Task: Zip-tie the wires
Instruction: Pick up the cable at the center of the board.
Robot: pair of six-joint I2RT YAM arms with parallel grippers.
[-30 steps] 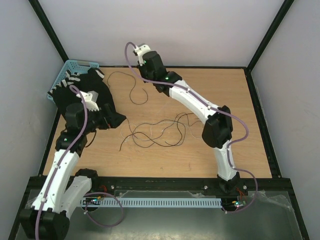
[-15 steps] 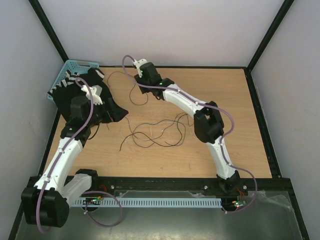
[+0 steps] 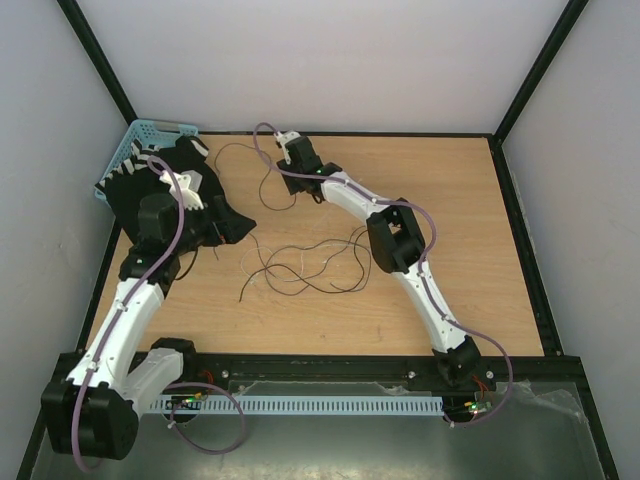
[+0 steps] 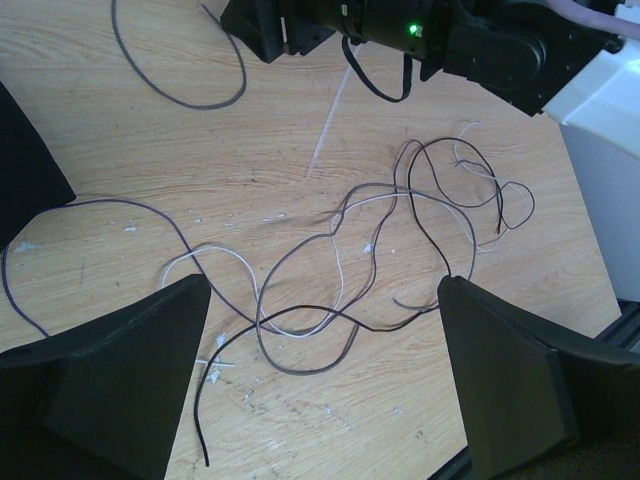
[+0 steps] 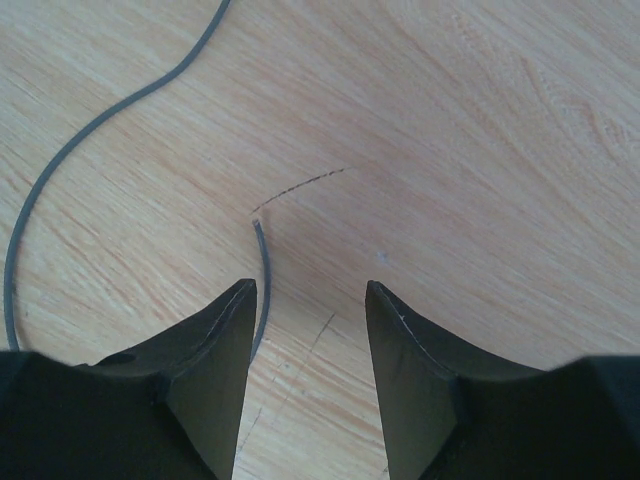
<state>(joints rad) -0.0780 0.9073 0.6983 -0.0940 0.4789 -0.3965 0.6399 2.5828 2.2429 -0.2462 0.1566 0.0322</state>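
The wires (image 3: 310,262) lie as a loose tangle of thin dark and pale strands mid-table, seen closer in the left wrist view as wires (image 4: 380,235). One more wire (image 3: 268,185) curls apart at the back. My left gripper (image 4: 325,283) hangs wide open at the tangle's back left end, holding nothing; from above the left gripper (image 3: 225,215) sits left of the tangle. My right gripper (image 5: 310,285) is open just over the wood, and the back wire's cut end (image 5: 262,255) runs beside and under its left finger (image 5: 215,340). From above the right gripper (image 3: 282,165) is at that back wire.
A blue basket (image 3: 150,135) stands at the back left corner, behind the left arm. A thin white strip (image 4: 328,125) lies on the wood between the tangle and the right arm's wrist (image 4: 470,40). Small white flecks (image 4: 215,365) dot the table.
The right arm has come down from above the back of the table to the back wire, and its jaws have gone from shut to open. The left arm shifted slightly back and a little right.
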